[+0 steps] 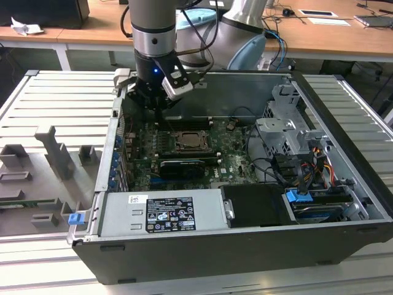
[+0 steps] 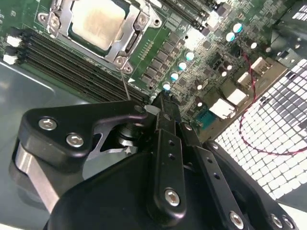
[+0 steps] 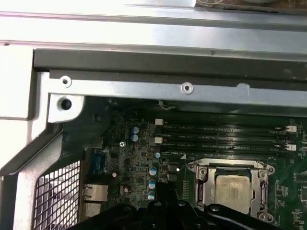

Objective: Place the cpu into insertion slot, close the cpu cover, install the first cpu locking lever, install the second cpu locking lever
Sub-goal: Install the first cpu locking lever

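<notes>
At the exterior view's left, off the case, you have the grey fixture tray [image 1: 55, 153]; no loose chip shows on it. Next right, over the far-left corner of the motherboard [image 1: 230, 157], hangs the gripper [image 1: 161, 117]. In the second wrist view the gripper [image 2: 160, 101] has its fingers drawn together, with nothing visibly between them.

Right of that, mid-board: the cpu [image 1: 192, 141] sits in its socket, dull metal face up. Both wrist views show the cpu [image 2: 98, 21] [image 3: 232, 189] framed by the cpu cover [image 2: 61, 21] [image 3: 204, 184], which looks folded down flat over it. Reckon steps one and two done.

Levers unsettled. A thin locking lever [image 2: 125, 86] runs from the socket's corner toward the fingertips, looking unlatched. You can't tell whether it touches them.

Far right, the drive cage [image 1: 288, 129] is clear of the work.

Hard to make out: the second lever's position, and the socket's near edge, cut off behind the gripper body in the first wrist view.
</notes>
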`<action>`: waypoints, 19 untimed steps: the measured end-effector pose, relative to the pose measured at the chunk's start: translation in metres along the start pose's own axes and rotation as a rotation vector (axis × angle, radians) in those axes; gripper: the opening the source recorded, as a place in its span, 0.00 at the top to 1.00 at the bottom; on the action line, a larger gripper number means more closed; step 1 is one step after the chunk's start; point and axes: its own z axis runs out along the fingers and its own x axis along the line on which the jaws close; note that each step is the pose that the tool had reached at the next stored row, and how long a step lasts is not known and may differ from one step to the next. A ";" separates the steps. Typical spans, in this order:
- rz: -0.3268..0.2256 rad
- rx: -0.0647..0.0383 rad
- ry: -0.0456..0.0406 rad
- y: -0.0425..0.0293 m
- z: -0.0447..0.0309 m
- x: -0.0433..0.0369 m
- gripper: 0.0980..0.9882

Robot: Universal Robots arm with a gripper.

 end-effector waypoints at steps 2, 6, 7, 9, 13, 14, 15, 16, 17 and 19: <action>0.000 0.000 0.0000 0.0120 0.0028 0.0002 0.99; 0.000 0.000 0.0001 0.0131 0.0032 -0.0315 0.99; 0.000 0.001 0.0001 0.0130 0.0032 -0.0321 0.99; 0.000 0.000 0.0000 0.0130 0.0035 -0.0329 0.99; 0.000 0.001 0.0003 0.0126 0.0044 -0.0404 0.99; 0.000 0.001 0.0002 0.0124 0.0047 -0.0432 0.99; 0.000 0.001 0.0002 0.0122 0.0050 -0.0466 0.99; 0.000 0.000 -0.0001 0.0122 0.0056 -0.0475 0.99; 0.000 0.001 0.0001 0.0121 0.0060 -0.0479 0.99; 0.000 0.002 0.0002 0.0121 0.0065 -0.0481 0.99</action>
